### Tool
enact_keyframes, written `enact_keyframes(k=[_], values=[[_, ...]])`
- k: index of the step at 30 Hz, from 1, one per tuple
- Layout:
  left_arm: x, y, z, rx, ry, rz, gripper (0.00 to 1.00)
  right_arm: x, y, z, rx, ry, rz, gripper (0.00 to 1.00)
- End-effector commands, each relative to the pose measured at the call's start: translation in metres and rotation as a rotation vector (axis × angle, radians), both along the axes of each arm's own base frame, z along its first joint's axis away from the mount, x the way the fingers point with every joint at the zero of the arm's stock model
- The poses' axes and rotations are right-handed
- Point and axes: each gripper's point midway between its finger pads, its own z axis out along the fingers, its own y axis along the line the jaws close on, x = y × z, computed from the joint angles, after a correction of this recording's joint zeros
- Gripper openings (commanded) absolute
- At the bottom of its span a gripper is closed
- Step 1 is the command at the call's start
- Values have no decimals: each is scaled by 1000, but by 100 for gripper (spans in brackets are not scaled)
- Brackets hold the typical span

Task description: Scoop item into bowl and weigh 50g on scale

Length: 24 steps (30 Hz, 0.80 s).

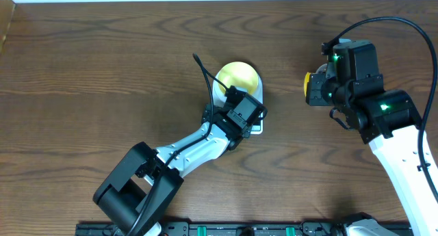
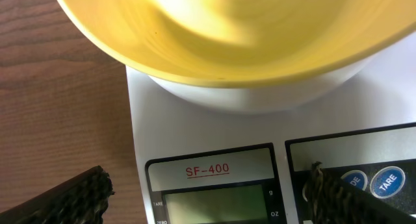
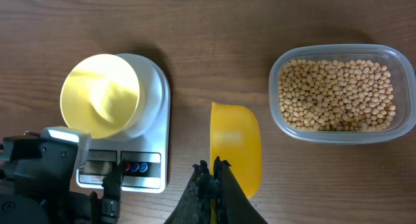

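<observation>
The pale yellow-green bowl [image 1: 238,77] stands empty on the white scale [image 1: 257,94]; both also show in the right wrist view, bowl [image 3: 101,94] and scale [image 3: 159,87]. My left gripper [image 2: 201,195] is open and hovers over the scale's front edge, one finger over the buttons [image 2: 387,182]. The display [image 2: 221,201] is blank. My right gripper [image 3: 213,172] is shut on the handle of an empty yellow scoop [image 3: 237,146], held above the table between the scale and the tub. The tan beans [image 3: 335,94] fill a clear tub [image 3: 338,136].
The left arm [image 1: 185,150] reaches diagonally from the front edge to the scale. The right arm [image 1: 383,120] covers the tub in the overhead view. The table is dark wood [image 1: 82,72].
</observation>
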Motion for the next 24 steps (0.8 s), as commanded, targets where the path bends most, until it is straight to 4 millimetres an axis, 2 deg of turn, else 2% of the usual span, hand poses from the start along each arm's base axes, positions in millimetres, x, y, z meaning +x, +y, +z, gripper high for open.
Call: enact_keyframes(k=[1,24], values=[[0,6,-6,40,-3,8,98,2,0,8,1,-18,5,1],[-1,3,-8,26,7,0,98,2,0,8,2,-19,4,1]])
